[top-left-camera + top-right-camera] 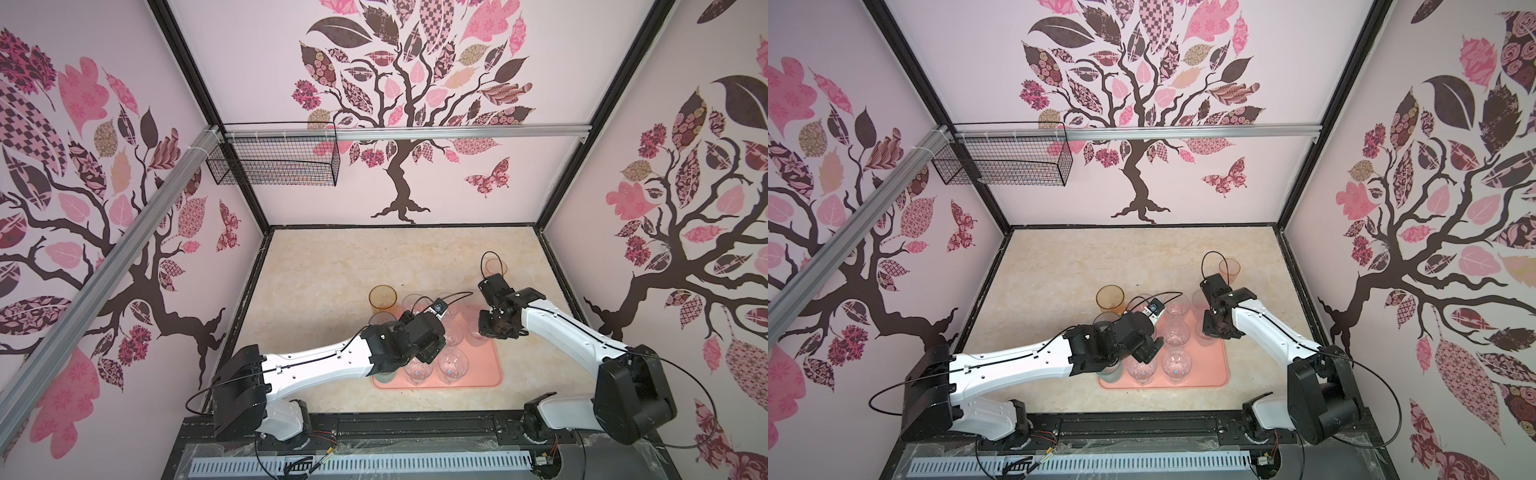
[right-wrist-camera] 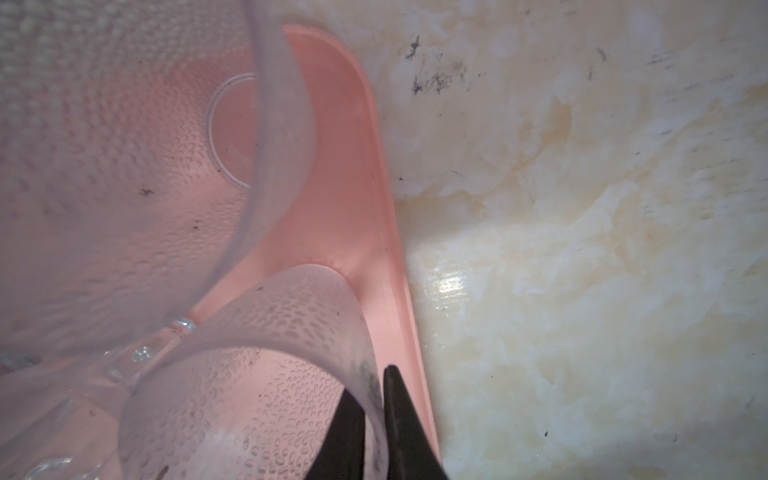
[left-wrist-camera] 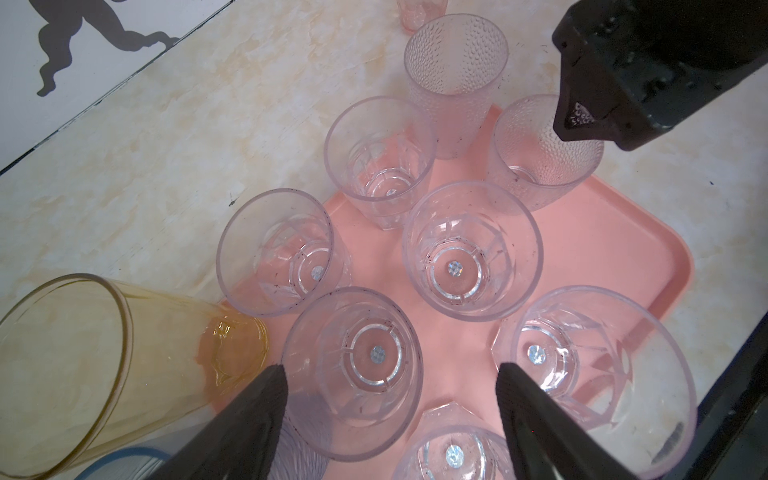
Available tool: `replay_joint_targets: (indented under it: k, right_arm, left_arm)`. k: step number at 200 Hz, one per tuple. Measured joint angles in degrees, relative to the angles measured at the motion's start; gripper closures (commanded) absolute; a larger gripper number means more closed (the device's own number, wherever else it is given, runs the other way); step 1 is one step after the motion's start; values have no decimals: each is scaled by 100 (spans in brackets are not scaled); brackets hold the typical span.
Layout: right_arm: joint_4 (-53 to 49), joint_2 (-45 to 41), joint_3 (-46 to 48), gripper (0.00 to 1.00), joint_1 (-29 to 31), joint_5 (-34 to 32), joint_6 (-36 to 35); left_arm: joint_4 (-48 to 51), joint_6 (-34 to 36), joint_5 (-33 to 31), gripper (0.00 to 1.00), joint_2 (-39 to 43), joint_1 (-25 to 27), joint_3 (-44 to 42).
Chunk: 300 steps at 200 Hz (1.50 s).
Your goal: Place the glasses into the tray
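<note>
Tray partly hidden, amber glass cropped

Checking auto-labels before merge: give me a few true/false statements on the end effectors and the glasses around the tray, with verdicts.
1. The left end effector grips a glass. False: it hangs open above the glasses in the tray and holds nothing.
2. The right end effector straddles the wall of a dimpled glass that stands in the tray, near its rim. True.
3. The pinkish-orange glass is in the tray. False: it stands on the table, beyond the tray's far edge.
4. The faceted glasses in the tray stand mouth up. True.
</note>
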<state>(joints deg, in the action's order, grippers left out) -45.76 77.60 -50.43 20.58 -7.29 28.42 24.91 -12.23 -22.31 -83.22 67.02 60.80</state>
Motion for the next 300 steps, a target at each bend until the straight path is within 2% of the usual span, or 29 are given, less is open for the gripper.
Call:
replay_joint_targets:
  k: [39, 87, 134, 158, 200, 230, 269, 300]
  right_arm:
    - [-9, -2, -15, 78, 0, 0, -4]
    - [-98, -2, -278, 64, 0, -35, -50]
    - [-461, -17, -938, 60, -2, -323, -267]
    - [-551, -17, -1373, 58, -17, -496, -372]
    - [-437, 105, -2090, 55, -481, -468, -579]
    - [-186, 428, -2430, 54, -966, -363, -616]
    - [227, 852, -2640, 53, -1174, -337, -538]
    - [564, 1187, -2643, 52, -1484, -184, -323]
  left_arm:
    - [0, 0, -2, 17, 0, 0, -2]
    - [0, 0, -15, 17, 0, 0, -2]
    - [9, 175, -144, 16, 26, -22, -2]
    - [52, 413, -245, 16, 144, -197, 4]
    - [107, 859, -411, 15, 776, -1051, 7]
    - [42, 940, -437, 14, 1349, -1915, 0]
    - [-181, 391, -28, 13, 1851, -3220, -236]
    - [-210, -162, 400, 14, 1821, -4072, -590]
